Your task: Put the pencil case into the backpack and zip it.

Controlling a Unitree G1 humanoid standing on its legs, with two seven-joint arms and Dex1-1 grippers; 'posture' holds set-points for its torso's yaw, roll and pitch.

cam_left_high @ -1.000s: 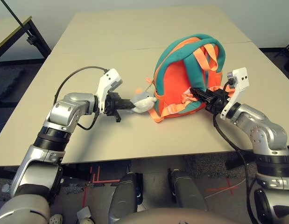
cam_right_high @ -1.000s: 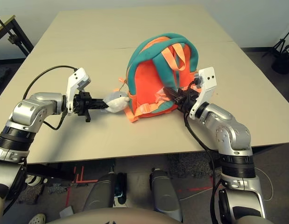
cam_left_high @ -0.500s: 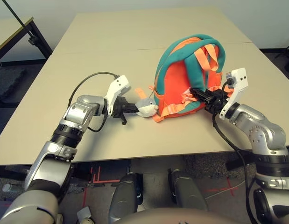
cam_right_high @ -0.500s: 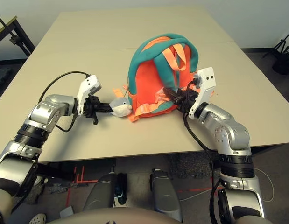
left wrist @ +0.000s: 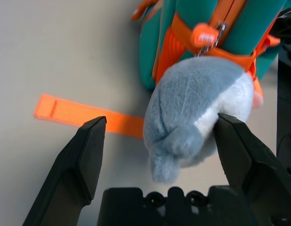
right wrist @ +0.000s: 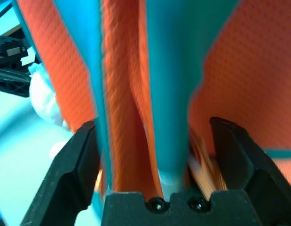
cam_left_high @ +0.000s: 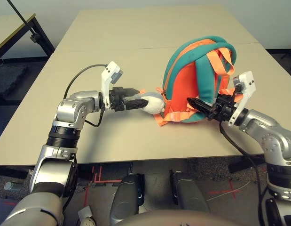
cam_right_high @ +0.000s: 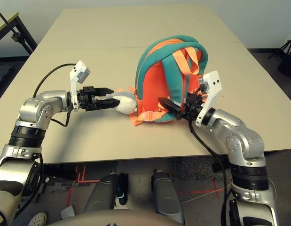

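The backpack, orange with teal trim and orange straps, stands upright on the table, right of centre. Its grey plush whale charm hangs at its lower left. My left gripper is open, and in the left wrist view the whale charm lies between its spread fingers, against one of them. My right gripper is open at the backpack's lower right side. In the right wrist view its fingers straddle a teal strap and orange fabric. The pencil case is out of view.
A loose orange strap end lies flat on the table beside the whale charm. The tan table has a seam running across behind the backpack. Another table with black legs stands at the far left.
Both grippers have opened: the left has let go of the whale charm, the right has released the backpack's lower edge. The backpack now stands more upright and further right.
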